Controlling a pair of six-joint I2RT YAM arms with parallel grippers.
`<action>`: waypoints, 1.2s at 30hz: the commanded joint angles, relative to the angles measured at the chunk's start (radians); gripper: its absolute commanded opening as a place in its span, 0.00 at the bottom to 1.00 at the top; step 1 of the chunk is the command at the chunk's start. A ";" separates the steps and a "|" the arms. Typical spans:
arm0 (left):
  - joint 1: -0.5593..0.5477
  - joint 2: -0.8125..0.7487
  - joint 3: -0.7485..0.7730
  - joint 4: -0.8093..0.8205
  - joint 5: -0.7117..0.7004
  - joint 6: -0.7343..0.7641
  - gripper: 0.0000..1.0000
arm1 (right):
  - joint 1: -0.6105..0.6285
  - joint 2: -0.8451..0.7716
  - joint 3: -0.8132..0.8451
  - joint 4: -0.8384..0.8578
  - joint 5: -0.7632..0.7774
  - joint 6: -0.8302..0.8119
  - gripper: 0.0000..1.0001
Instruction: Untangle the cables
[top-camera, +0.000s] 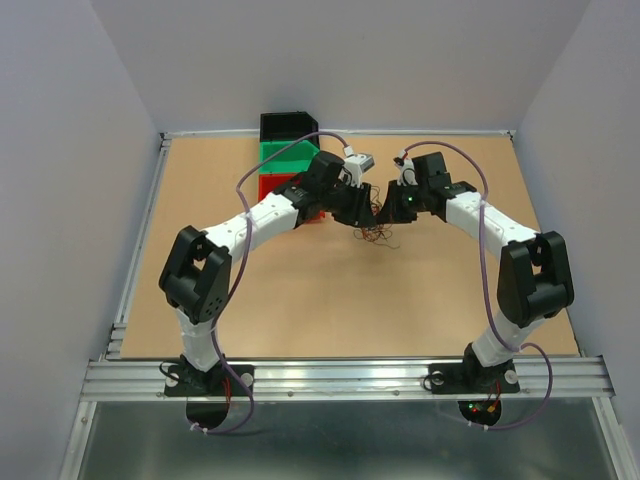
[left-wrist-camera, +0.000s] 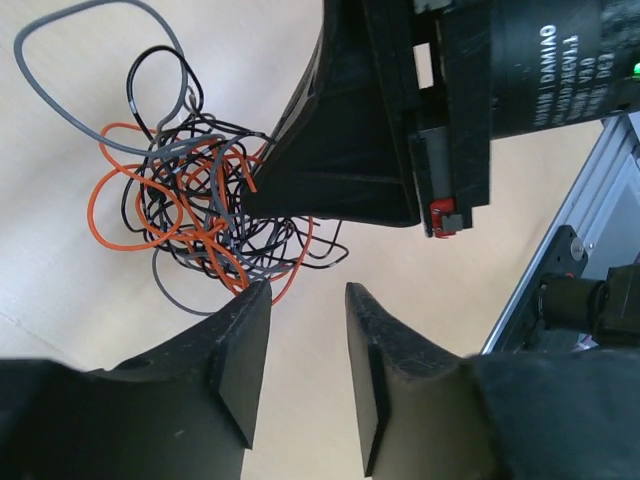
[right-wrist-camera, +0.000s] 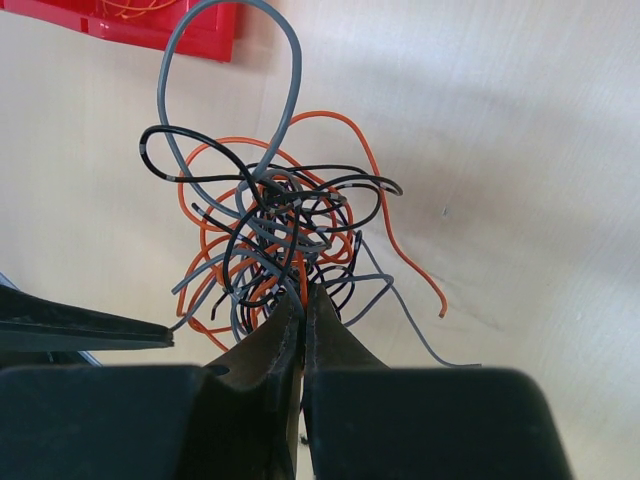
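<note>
Mid-worktop (top-camera: 300, 300), between the two arms: a loose clump of hair-thin orange, black and grey cables (right-wrist-camera: 280, 230), with no clear long axis and loops straying outward on every side. Pressed together on a few strands at the clump's near edge: the right hand (right-wrist-camera: 302, 298). Spread and holding nothing: the left hand (left-wrist-camera: 305, 295), just beside the tangle but apart from it, clump ahead and to the left in its wrist view. Likely next: reaching left into a stray orange loop, then drawing away from the pinch. Smooth tan board underneath; red bin (right-wrist-camera: 130, 25) near, left of the tangle; room to pull toward the near side.
</note>
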 joint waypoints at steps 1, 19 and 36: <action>-0.003 0.017 0.045 -0.017 -0.014 0.001 0.43 | 0.000 -0.017 0.066 0.036 0.000 0.014 0.00; -0.001 0.008 0.010 0.009 -0.134 -0.043 0.64 | 0.000 -0.030 0.045 0.039 -0.009 0.011 0.01; 0.098 -0.028 0.025 -0.054 -0.229 -0.036 0.00 | -0.009 -0.090 -0.069 0.040 0.136 0.072 0.00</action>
